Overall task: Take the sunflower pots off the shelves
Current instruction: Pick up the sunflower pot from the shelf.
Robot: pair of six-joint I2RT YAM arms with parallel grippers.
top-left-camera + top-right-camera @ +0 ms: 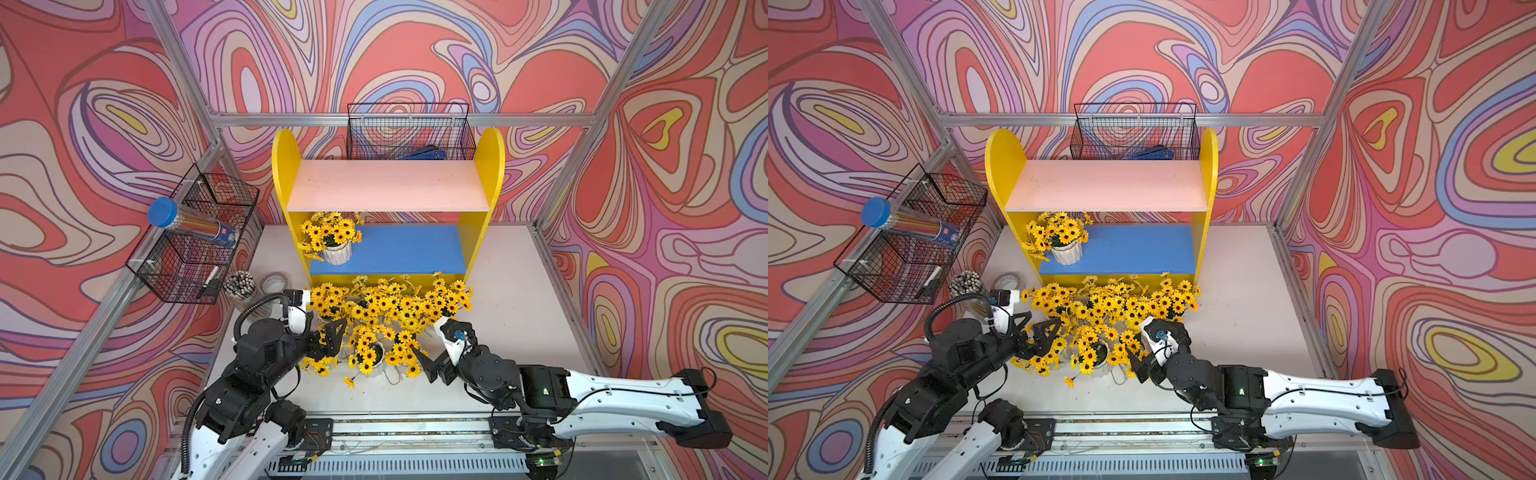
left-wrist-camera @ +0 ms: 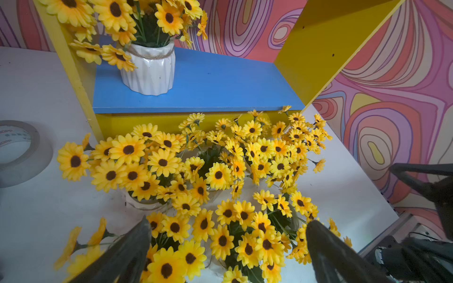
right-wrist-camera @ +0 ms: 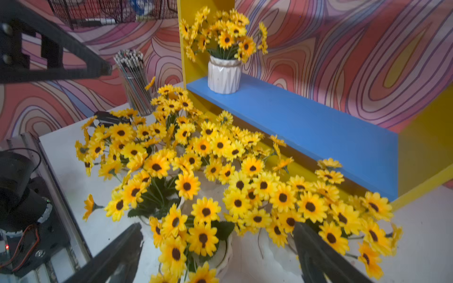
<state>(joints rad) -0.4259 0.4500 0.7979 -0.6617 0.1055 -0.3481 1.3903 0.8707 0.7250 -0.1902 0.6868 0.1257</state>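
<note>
In a top view, the white worktop (image 1: 519,316) carries the yellow shelves (image 1: 390,187) at its far side. Most sunflower pots (image 1: 390,316) stand crowded on the worktop just before the shelves. One sunflower pot (image 1: 337,252) stands upright at the left end of the blue lower board (image 1: 399,249). The left gripper (image 2: 228,221) and right gripper (image 3: 218,226) hover over the crowd's blooms, jaws spread wide, holding nothing.

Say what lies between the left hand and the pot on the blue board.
In the left wrist view: sunflower pots crowded on the table, then bare blue board, separate the left hand from that pot.
</note>
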